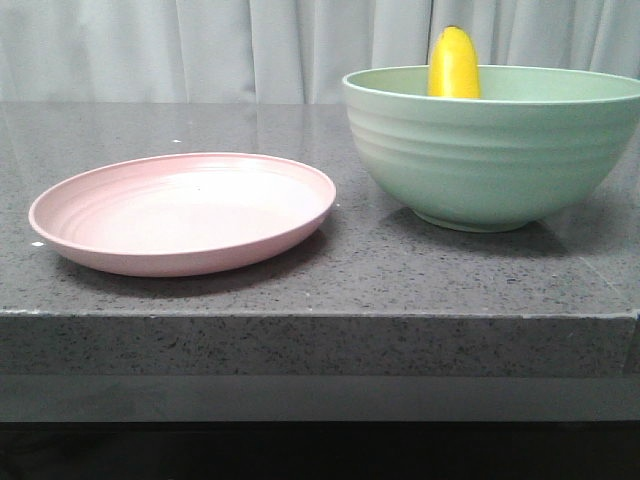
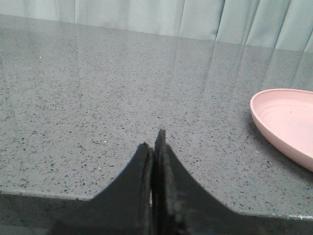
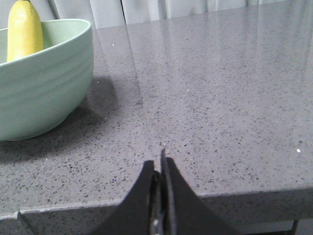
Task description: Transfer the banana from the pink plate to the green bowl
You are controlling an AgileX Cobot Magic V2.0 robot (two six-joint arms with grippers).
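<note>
Both grippers, left (image 2: 154, 147) and right (image 3: 159, 166), are clenched on nothing, near the table (image 1: 300, 290) edge. Banana (image 1: 454, 62) stands in the green bowl (image 1: 490, 150), right of the bare pink plate (image 1: 185, 212).

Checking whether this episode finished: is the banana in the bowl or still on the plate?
In the bowl: the banana's end sticks up above the rim, and the plate is empty.

We count one banana (image 1: 454, 63), one green bowl (image 1: 490, 150), one pink plate (image 1: 185, 212), one stone table (image 1: 320, 290), one curtain (image 1: 200, 45), and two grippers: left (image 2: 155, 142), right (image 3: 159, 161).
</note>
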